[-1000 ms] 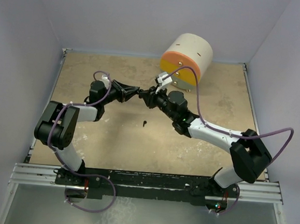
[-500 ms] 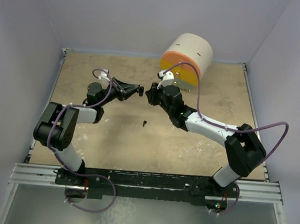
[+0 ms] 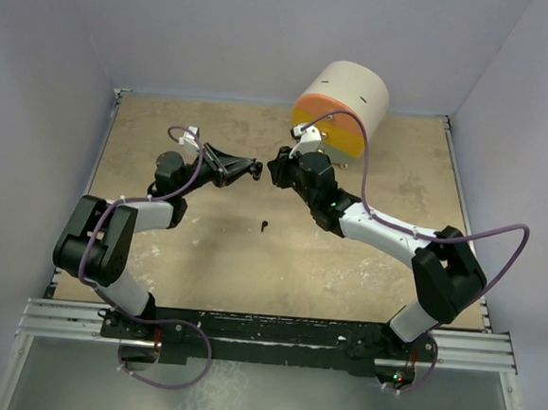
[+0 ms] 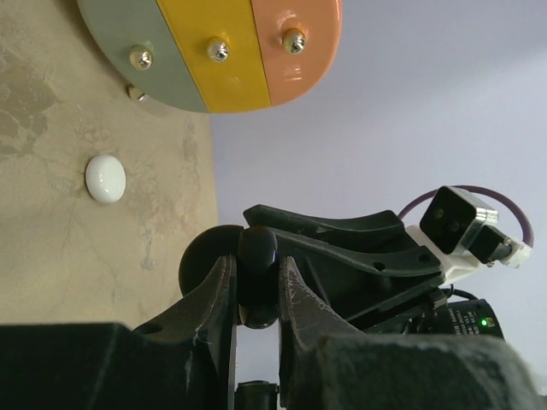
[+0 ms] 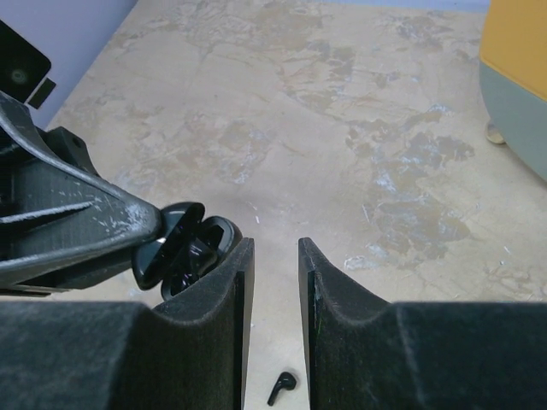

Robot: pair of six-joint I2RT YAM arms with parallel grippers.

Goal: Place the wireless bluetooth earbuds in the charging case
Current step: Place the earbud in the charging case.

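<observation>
The left gripper (image 4: 255, 286) is clamped on the charging case (image 4: 256, 254), a glossy black round piece pinched between its two dark fingers and held in the air above the table, just left of centre in the overhead view. From the right wrist camera the case sits at the left of the frame with its lid tipped up, but its inside is too dark to make out. The right gripper (image 5: 272, 249) faces it from close by, not touching, its fingers parted by a narrow gap with only the tabletop showing between them. One earbud (image 5: 282, 386), black and tiny, lies on the table at the bottom of that frame; overhead it is a dark speck near the middle of the surface, below both grippers. The table (image 3: 418, 188) is tan and mottled, with paler worn patches and whitish scuffs. Plain pale lavender-grey walls enclose it on three sides, and a metal rail (image 3: 56, 319) runs along the bottom edge of the overhead picture. A cream drawer unit (image 3: 349, 102) with an orange face stands at the top, right of centre. In the left wrist view its face shows grey-green, yellow and salmon bands with small metal knobs, and a small white oval object (image 4: 105, 178) rests on the table just beside it.
</observation>
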